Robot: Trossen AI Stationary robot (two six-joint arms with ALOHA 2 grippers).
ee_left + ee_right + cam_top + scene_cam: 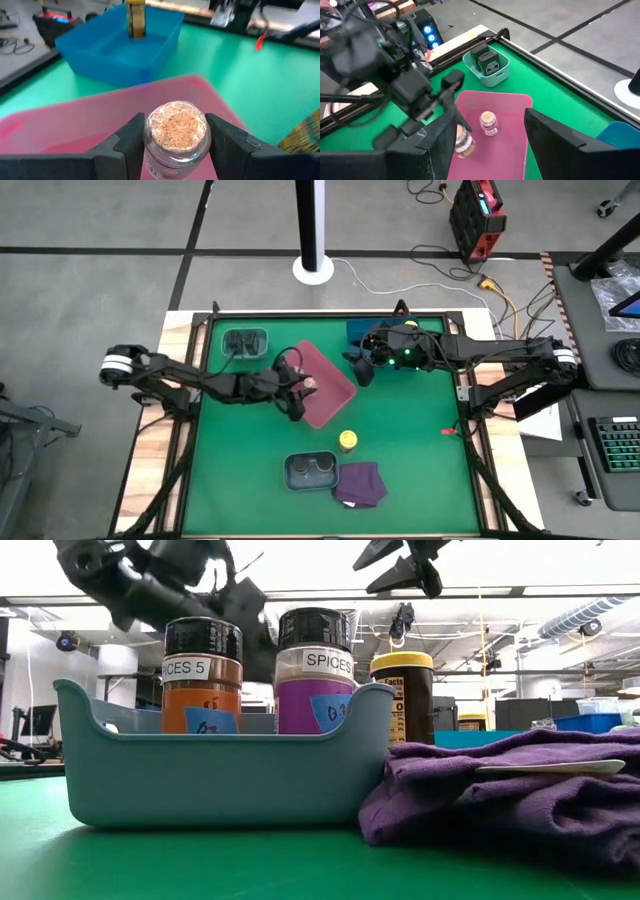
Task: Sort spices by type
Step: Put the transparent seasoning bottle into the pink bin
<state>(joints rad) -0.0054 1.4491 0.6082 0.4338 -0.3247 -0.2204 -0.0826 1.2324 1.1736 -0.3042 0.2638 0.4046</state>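
Left pincer (175, 142) clamps a pink spice jar (175, 131) over the pink tray (75, 125).

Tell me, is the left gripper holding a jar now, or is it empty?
Holding. In the left wrist view the left gripper is shut on a cork-topped jar, its fingers pressing both sides, above the pink tray.

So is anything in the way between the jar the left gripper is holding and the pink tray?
Nothing visible. The left gripper grips the pale pink jar right over the pink tray. Another jar already stands there, off to one side.
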